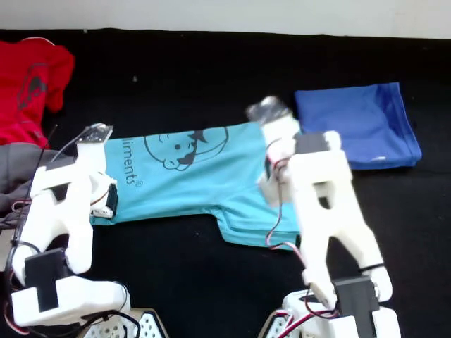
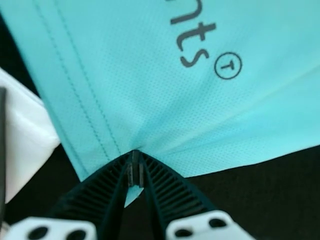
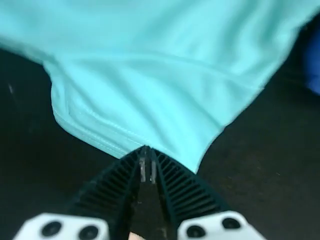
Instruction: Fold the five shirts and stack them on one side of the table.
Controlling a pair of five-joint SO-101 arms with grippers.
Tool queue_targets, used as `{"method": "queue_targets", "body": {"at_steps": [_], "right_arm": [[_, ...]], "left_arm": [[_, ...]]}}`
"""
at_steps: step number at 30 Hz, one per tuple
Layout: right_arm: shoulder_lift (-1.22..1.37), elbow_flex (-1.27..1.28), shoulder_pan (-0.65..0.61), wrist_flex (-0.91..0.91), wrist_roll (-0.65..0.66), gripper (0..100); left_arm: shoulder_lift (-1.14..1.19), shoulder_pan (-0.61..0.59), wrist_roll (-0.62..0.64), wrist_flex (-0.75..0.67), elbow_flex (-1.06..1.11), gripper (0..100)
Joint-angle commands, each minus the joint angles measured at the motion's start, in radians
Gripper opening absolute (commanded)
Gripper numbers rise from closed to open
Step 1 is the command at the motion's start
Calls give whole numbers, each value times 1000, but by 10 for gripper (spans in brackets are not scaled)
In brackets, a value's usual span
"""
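Left gripper [image 2: 135,171] pinches the teal shirt [image 2: 150,95] at its hem; dark printed lettering [image 2: 192,37] lies just ahead of it. Right gripper [image 3: 148,167] pinches another hemmed edge.

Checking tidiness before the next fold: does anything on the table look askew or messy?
The teal shirt, pinched by the left gripper and right gripper, lies slanted with one sleeve poking out. The red shirt sits crumpled at a far corner. The blue shirt is neatly folded.
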Motion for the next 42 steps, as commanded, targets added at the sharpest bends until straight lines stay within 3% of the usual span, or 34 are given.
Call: {"method": "queue_targets", "body": {"at_steps": [1, 8, 13, 18, 23, 25, 30, 42], "right_arm": [[-39, 99, -58, -85, 57, 9], [-30, 193, -124, -188, 110, 95], [-30, 289, -136, -309, 110, 94], [-30, 335, -150, -318, 112, 94], [-28, 340, -145, -355, 112, 2], [-28, 340, -145, -366, 112, 12], [-42, 317, -147, -341, 112, 5], [-42, 193, -153, -96, 110, 5]], "left_arm": [[-19, -31, 106, -71, 33, 8], [-50, -28, 120, -114, 71, 8], [-47, -28, 120, -112, 71, 8], [-47, -27, 120, -112, 70, 8], [-47, -27, 120, -112, 70, 8], [-47, -27, 120, -112, 70, 8], [-47, -27, 120, -112, 70, 8], [-45, -27, 120, -114, 68, 8]]}}
